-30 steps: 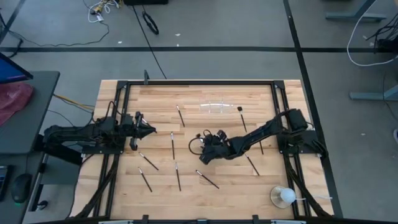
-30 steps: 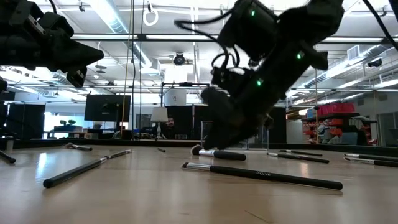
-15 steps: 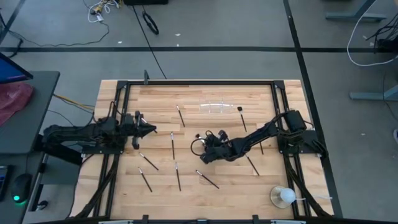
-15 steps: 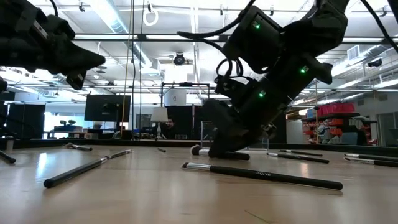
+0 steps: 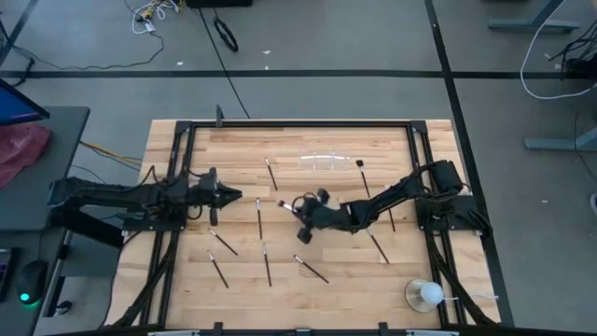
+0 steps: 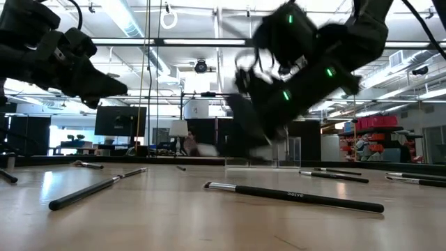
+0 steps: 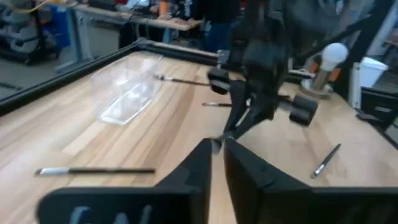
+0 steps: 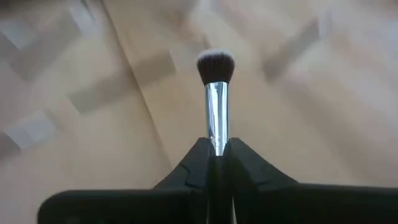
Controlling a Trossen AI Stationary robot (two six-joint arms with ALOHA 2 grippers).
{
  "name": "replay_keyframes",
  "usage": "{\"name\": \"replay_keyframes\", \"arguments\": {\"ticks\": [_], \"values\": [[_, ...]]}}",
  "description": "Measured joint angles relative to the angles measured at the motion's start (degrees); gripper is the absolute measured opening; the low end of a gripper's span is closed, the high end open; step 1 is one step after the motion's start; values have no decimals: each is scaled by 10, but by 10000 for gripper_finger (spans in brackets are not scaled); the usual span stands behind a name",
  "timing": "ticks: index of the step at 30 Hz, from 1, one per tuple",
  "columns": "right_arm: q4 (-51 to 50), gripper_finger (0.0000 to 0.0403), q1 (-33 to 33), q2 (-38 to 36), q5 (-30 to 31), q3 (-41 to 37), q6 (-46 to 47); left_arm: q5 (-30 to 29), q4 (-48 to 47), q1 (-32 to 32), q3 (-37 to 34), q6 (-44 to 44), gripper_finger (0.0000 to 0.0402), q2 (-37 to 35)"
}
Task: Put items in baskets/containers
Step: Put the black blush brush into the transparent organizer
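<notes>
One brush point(image 8: 216, 87) in right end effector point(image 8: 217, 152)

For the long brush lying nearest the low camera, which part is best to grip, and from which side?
Grip the brush at the middle of its dark handle, coming down from above, fingers across its length. It lies flat on the table, thin and long, so only its long sides are free. Avoid the soft bristle end. The right hand holds another brush.

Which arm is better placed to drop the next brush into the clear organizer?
Right. Its gripper is shut on a brush, lifted off the table, near the organizer. The left gripper holds nothing and hovers farther away by the table's left side.
</notes>
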Motion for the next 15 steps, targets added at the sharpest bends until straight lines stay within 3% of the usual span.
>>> {"name": "replay_keyframes", "arguments": {"ticks": [10,15], "values": [[289,30,-23,0,-88,1,-146,39,226,0,0,17,220,177],[363,30,-27,0,-96,1,-183,49,399,-1,0,44,252,277]]}}
